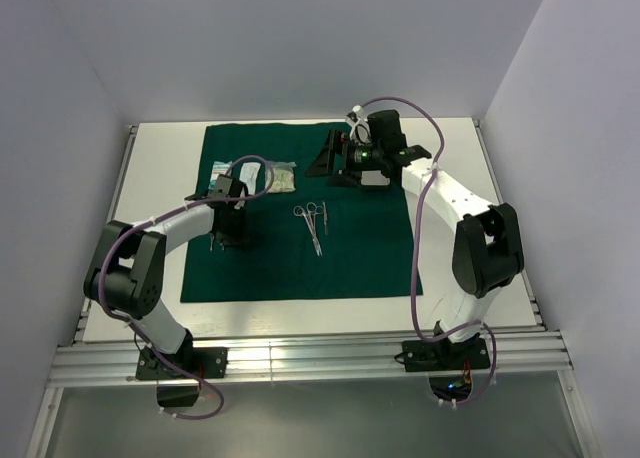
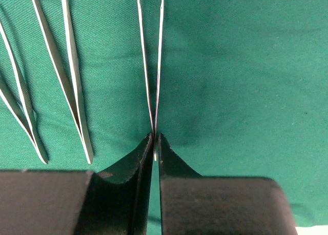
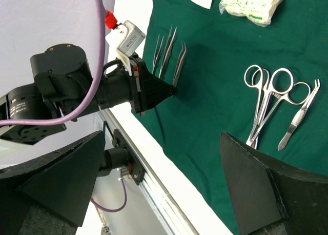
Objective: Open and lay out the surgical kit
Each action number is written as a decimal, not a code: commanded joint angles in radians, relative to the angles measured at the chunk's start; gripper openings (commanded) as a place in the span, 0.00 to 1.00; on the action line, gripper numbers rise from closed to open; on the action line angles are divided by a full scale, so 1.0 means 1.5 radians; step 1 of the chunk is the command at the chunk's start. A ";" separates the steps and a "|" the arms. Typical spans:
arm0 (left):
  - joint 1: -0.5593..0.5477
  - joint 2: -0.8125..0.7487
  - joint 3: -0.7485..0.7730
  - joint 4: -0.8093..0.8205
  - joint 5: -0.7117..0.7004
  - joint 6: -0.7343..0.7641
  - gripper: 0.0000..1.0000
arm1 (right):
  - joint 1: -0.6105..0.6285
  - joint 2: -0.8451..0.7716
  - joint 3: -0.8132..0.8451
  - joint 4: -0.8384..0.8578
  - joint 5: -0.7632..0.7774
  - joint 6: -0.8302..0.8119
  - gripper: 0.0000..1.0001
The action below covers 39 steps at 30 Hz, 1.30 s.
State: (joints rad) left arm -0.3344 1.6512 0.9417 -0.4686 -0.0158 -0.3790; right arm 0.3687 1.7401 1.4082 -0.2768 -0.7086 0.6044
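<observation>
The surgical kit lies unwrapped on its dark green cloth (image 1: 300,268). My left gripper (image 1: 228,233) is low over the cloth's left part. In the left wrist view the joined end of slim steel tweezers (image 2: 155,91) sits between the fingertips (image 2: 146,148), leaning on the left one, with a thin slit of cloth showing beside it. Two more tweezers (image 2: 69,76) lie to the left. Ring-handled clamps (image 1: 312,218) (image 3: 266,99) rest mid-cloth. Pale packets (image 1: 280,176) (image 3: 253,1) lie at the back. My right gripper (image 1: 335,163) (image 3: 163,153) hangs wide open over the cloth's far side, holding nothing.
The white table rim (image 3: 169,158) and a metal rail run along the cloth's left edge. A short steel forceps (image 3: 300,114) lies beside the clamps. The left arm's purple cable (image 1: 255,168) loops over the packets. Grey walls close in on three sides.
</observation>
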 commanded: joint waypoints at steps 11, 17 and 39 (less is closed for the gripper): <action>0.005 0.014 0.016 -0.009 -0.024 0.002 0.24 | 0.002 0.000 0.027 0.012 -0.012 -0.003 1.00; 0.003 -0.027 0.053 -0.019 -0.032 -0.001 0.37 | 0.001 -0.014 0.019 0.004 0.011 -0.021 1.00; -0.052 -0.197 0.122 0.087 -0.107 0.052 0.41 | 0.034 0.105 0.068 -0.163 0.325 -0.165 0.55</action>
State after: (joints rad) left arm -0.4137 1.3792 1.1416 -0.3717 -0.1375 -0.2974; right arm 0.3733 1.8488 1.4380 -0.4587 -0.3519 0.4034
